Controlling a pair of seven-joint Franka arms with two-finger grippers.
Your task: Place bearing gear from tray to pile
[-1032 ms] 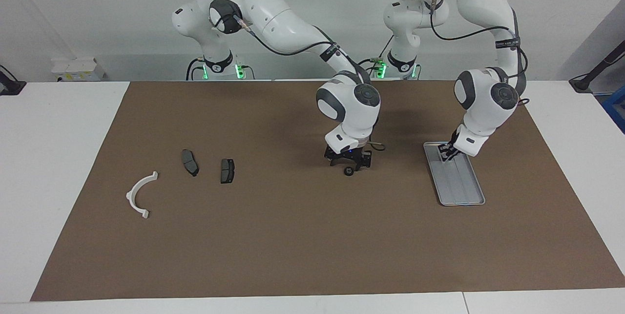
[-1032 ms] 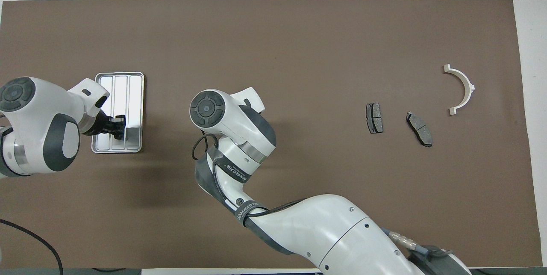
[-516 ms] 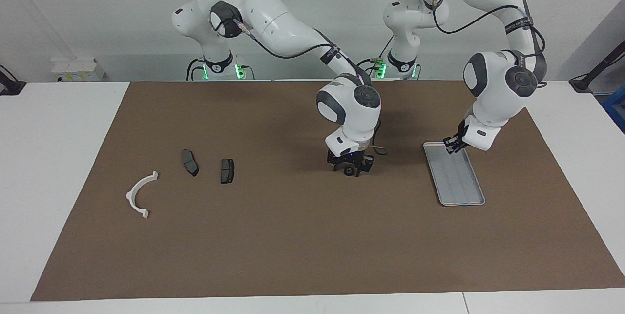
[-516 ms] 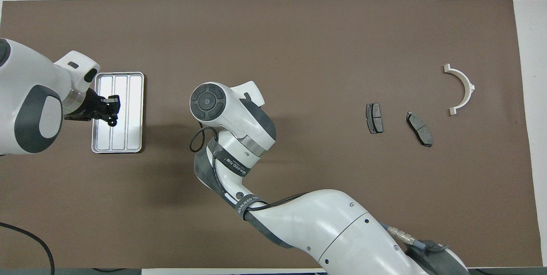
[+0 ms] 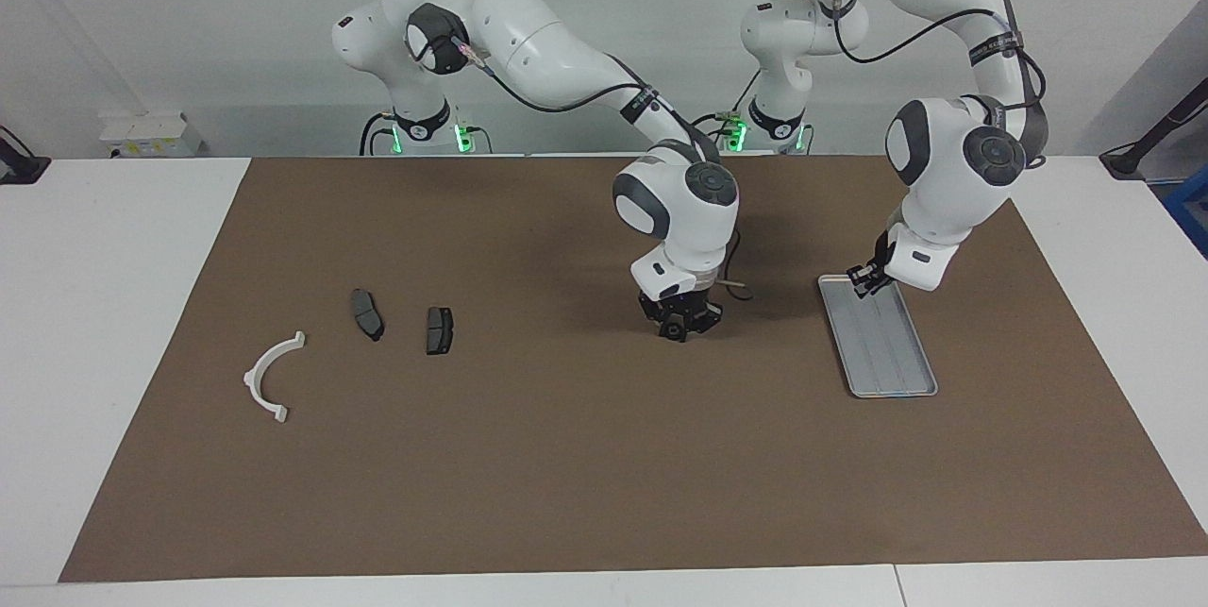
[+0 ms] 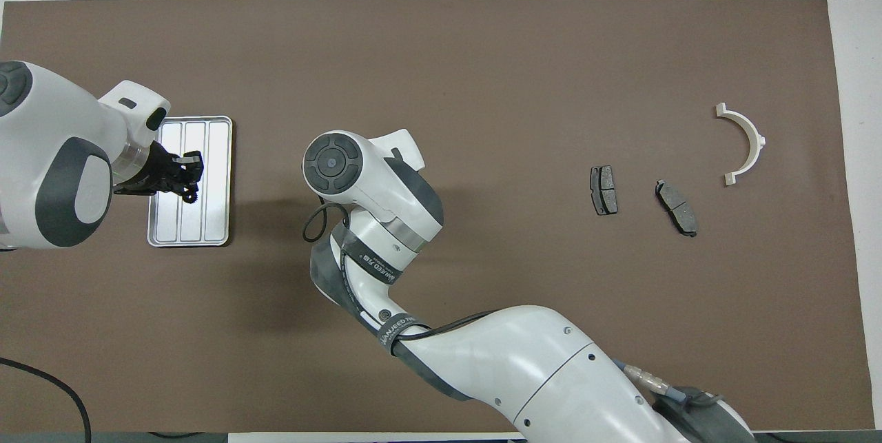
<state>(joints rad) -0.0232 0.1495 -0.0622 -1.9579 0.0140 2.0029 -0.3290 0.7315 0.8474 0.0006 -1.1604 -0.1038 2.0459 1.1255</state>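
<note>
A small dark bearing gear [image 5: 674, 335] sits on the brown mat at mid-table, between the tray and the pile. My right gripper [image 5: 676, 328] stands straight down on it with its fingers shut around it; in the overhead view the right wrist hides both. The silver ridged tray [image 5: 887, 363] [image 6: 218, 224] lies toward the left arm's end. My left gripper [image 5: 861, 278] [image 6: 189, 187] hangs shut just above the tray's middle, and it holds a small dark gear. The pile is a white half-ring bracket [image 5: 253, 379] [image 6: 754, 136] and two dark plates [image 5: 367, 313] [image 6: 603, 189].
The second dark plate [image 5: 439, 329] [image 6: 677, 207] lies beside the first, toward the right arm's end. The brown mat [image 5: 566, 475] covers most of the white table. The right arm's long forearm stretches over the mat's near half in the overhead view.
The right gripper shifted sideways and closed around the gear on the mat. The left gripper rose out of the tray and now hangs above its middle.
</note>
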